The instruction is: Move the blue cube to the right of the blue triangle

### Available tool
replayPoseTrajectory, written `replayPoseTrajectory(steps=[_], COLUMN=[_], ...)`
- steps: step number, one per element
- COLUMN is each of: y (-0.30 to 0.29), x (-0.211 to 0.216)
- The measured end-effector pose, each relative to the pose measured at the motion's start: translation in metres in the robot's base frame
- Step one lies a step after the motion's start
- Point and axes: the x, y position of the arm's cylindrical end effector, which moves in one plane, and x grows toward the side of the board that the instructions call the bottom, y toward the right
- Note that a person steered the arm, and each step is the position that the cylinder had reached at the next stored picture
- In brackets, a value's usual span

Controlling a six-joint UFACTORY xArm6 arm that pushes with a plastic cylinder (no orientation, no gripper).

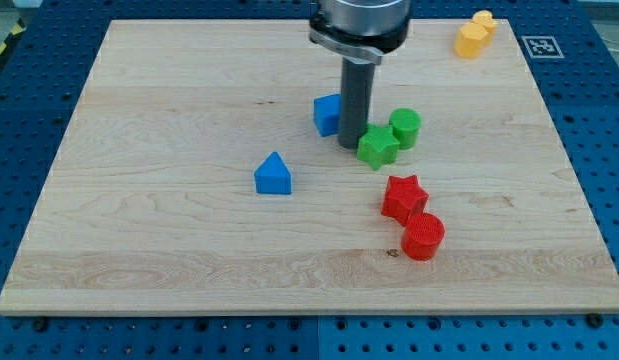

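Note:
The blue cube [327,114] sits near the middle of the wooden board [169,90], partly hidden behind my rod. The blue triangle [273,174] lies below and to the left of it. My tip [351,146] rests on the board just right of the blue cube, touching or nearly touching its right side, and just left of the green star [377,147].
A green cylinder [405,127] stands right of the green star. A red star [403,196] and a red cylinder [423,236] lie lower right. Two yellow blocks [474,35] sit at the board's top right corner.

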Motion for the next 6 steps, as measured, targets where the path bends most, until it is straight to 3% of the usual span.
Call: replayPoseTrajectory(steps=[2,4,5,6], y=[-0.01,-0.05,-0.05,-0.033], x=[-0.071,0.007,0.031,0.028])
